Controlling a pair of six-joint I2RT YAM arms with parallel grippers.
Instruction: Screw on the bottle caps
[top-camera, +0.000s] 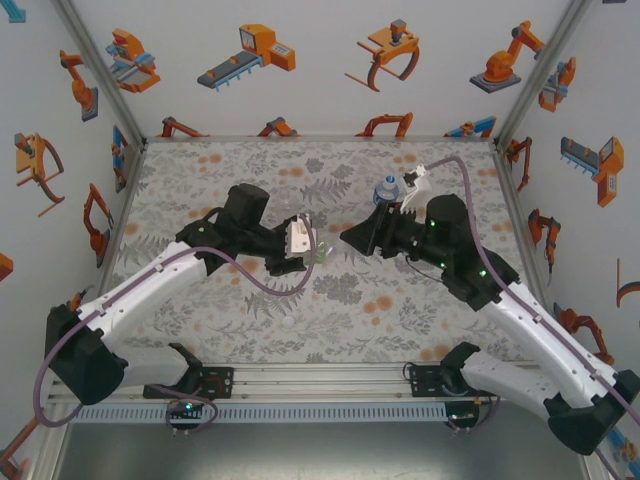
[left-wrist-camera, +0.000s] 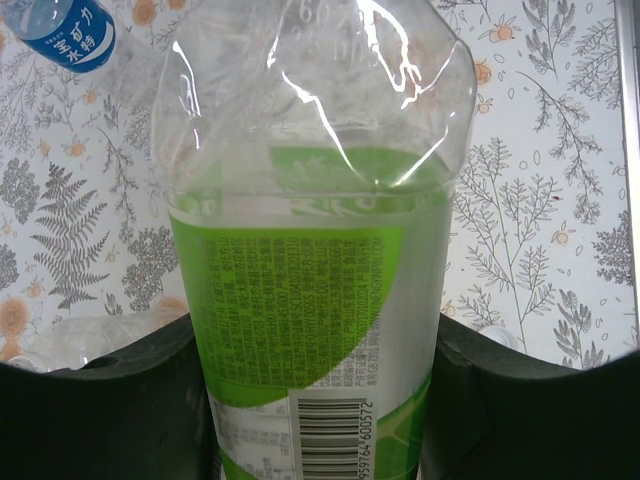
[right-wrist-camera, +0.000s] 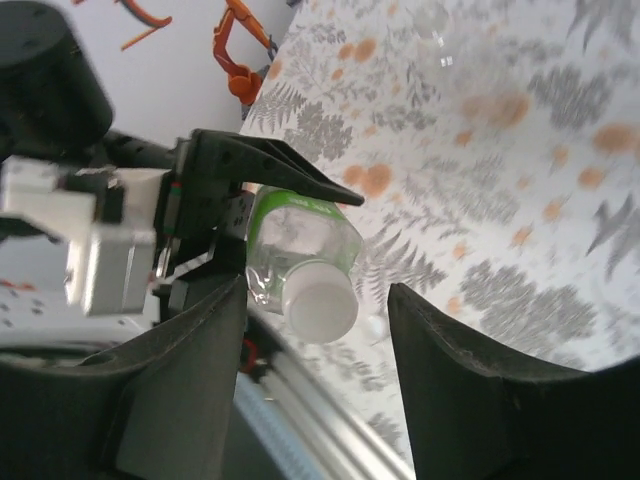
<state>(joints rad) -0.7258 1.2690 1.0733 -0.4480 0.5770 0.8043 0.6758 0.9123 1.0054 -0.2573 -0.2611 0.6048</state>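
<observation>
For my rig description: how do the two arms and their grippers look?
The left arm and right arm have white link shells with black joints and bases. The left gripper and right gripper are matte black. A purple cable runs along each arm; small green lights glow on the right arm.

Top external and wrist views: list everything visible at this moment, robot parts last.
Table: one, grey-orange floral cover.
Green-label bottle: one, clear with green label, held in the left gripper.
Caps: two, white, one on that bottle's neck, one on the table.
Blue-label bottle: one, clear, upright on the table, far side, right of centre.
Clear plastic item, likely a bottle: one, transparent, on the table.
Left gripper: black, shut on the green-label bottle.
Right gripper: black, open, empty.
</observation>
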